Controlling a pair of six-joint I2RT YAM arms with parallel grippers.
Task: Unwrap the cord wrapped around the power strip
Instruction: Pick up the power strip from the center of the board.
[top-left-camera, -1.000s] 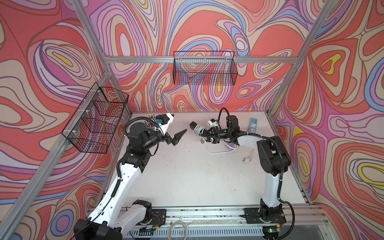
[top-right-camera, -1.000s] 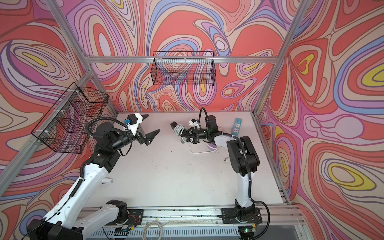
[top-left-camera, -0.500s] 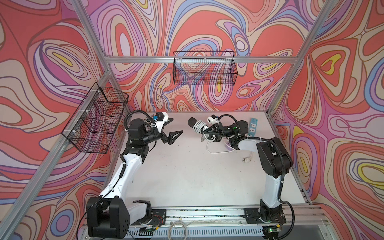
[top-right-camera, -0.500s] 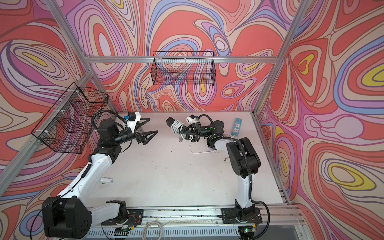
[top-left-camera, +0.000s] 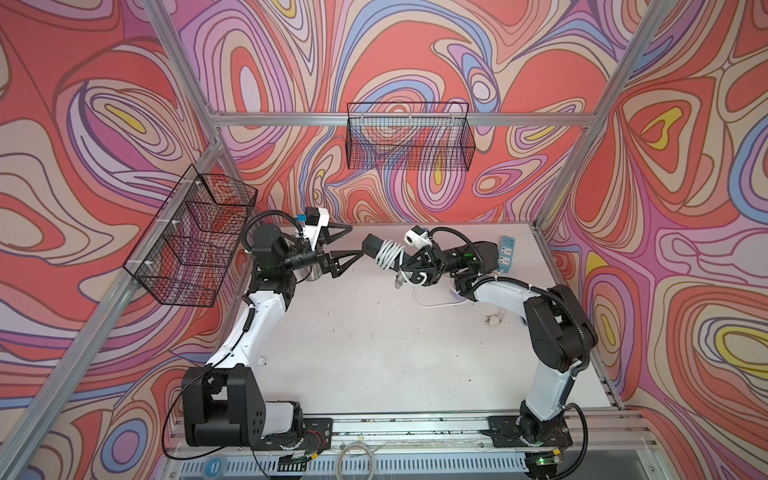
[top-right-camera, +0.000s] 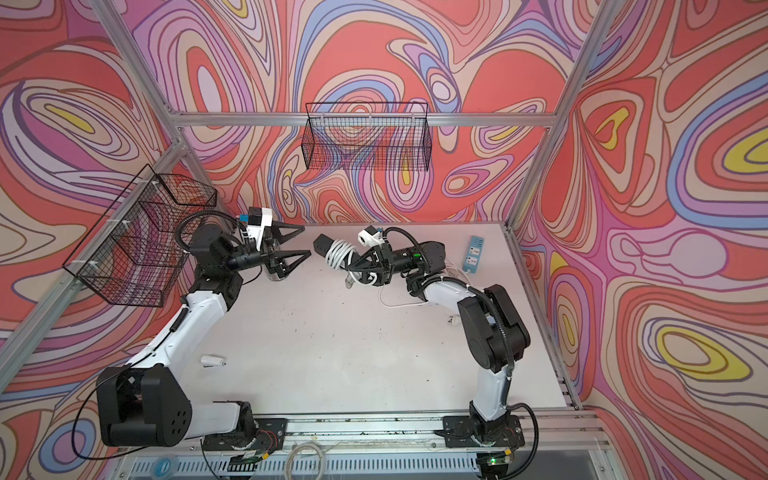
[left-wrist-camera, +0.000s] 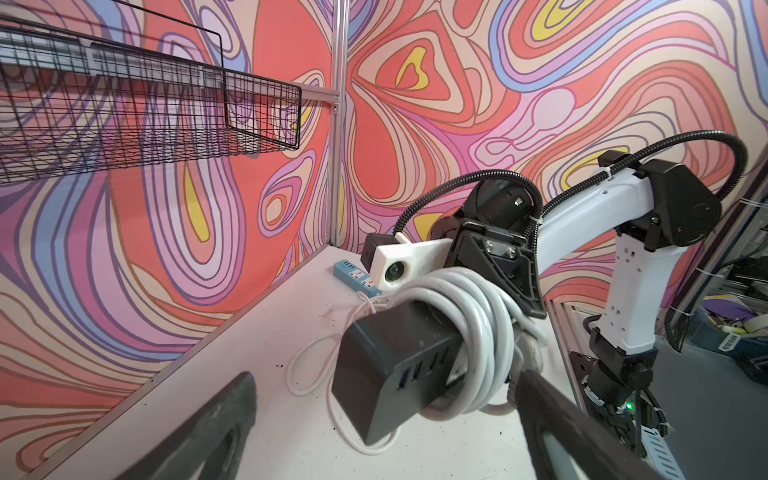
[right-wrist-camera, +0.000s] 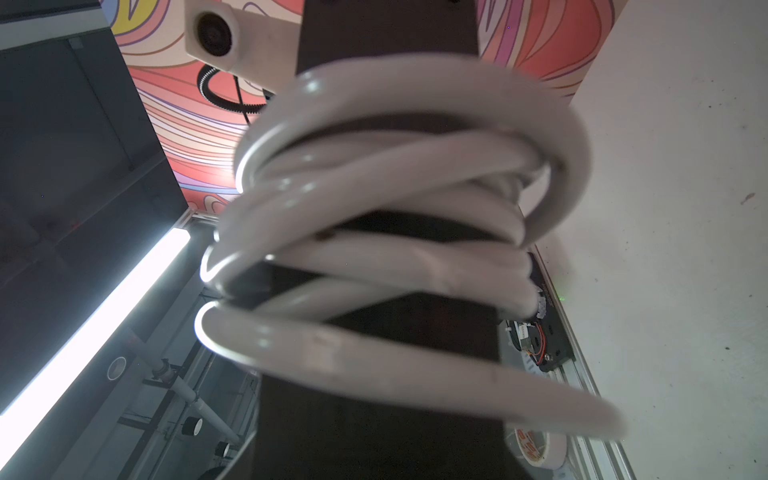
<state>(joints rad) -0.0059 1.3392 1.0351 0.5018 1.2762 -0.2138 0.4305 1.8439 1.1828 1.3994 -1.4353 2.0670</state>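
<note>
A black power strip (top-left-camera: 371, 243) (top-right-camera: 323, 245) hangs above the table, with a white cord (top-left-camera: 387, 252) (top-right-camera: 340, 255) coiled several times round its middle. My right gripper (top-left-camera: 405, 262) (top-right-camera: 357, 264) is shut on the strip's far end, behind the coils. The cord's loose tail (top-left-camera: 432, 305) hangs in the air just below my right gripper and ends in a plug (top-left-camera: 492, 320). My left gripper (top-left-camera: 356, 239) (top-right-camera: 306, 240) (left-wrist-camera: 384, 376) is open and faces the strip's free end (left-wrist-camera: 386, 365), which sits level with its fingertips, ungripped. The strip (right-wrist-camera: 374, 415) and coils (right-wrist-camera: 395, 199) fill the right wrist view and hide the right jaws.
A blue power strip (top-left-camera: 507, 253) (top-right-camera: 473, 253) lies at the table's back right. Wire baskets hang on the left wall (top-left-camera: 195, 237) and the back wall (top-left-camera: 409, 141). A small white object (top-right-camera: 212, 360) lies near the left arm. A tape roll (right-wrist-camera: 536, 451) sits by the front rail.
My left gripper has turned to face the strip's free end. My right gripper has carried the strip slightly leftward towards it. Both grippers kept the same opening.
</note>
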